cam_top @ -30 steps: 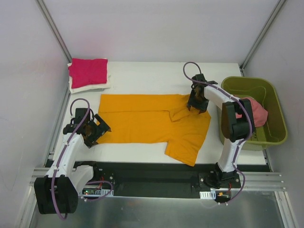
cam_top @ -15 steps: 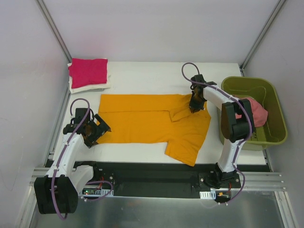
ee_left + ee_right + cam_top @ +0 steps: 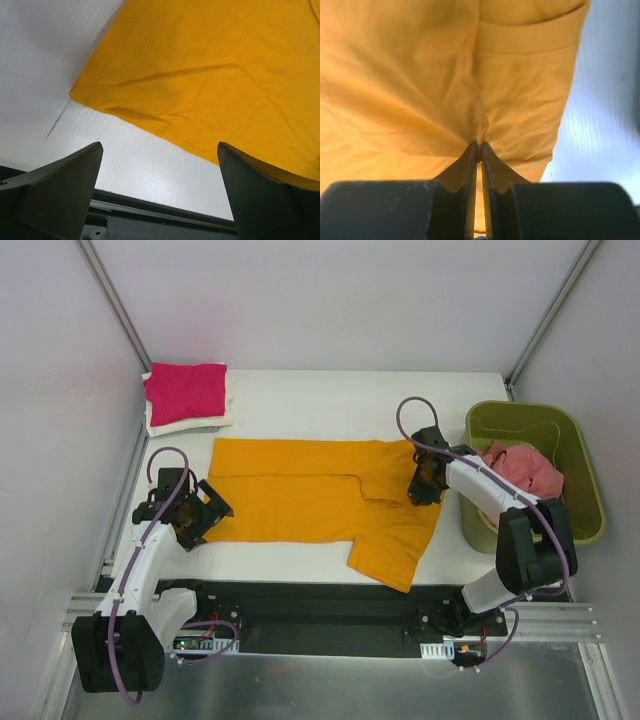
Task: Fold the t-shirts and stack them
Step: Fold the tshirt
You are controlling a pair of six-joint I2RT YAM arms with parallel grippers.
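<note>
**A:** From above, where does the shirt lie?

**B:** The orange t-shirt is spread across the tabletop, one sleeve pointing toward the near edge. A folded magenta shirt sits on a folded white piece at the far left corner. At the right stands a green bin with pink clothing in it.

**A:** And the arms?

**B:** The left gripper is at the shirt's near left corner. The right gripper is down on the cloth near the shirt's right end, just beside the bin.

**A:** What does the left wrist camera show?

**B:** Its fingers stand wide apart, holding nothing. The shirt's hemmed corner lies flat on the white tabletop just beyond them.

**A:** And the right wrist camera?

**B:** There the jaws are closed to a sliver, pinching a small ridge of orange fabric, and wrinkles run out from the pinch. A sleeve hem lies past it, with bare tabletop to the right.
</note>
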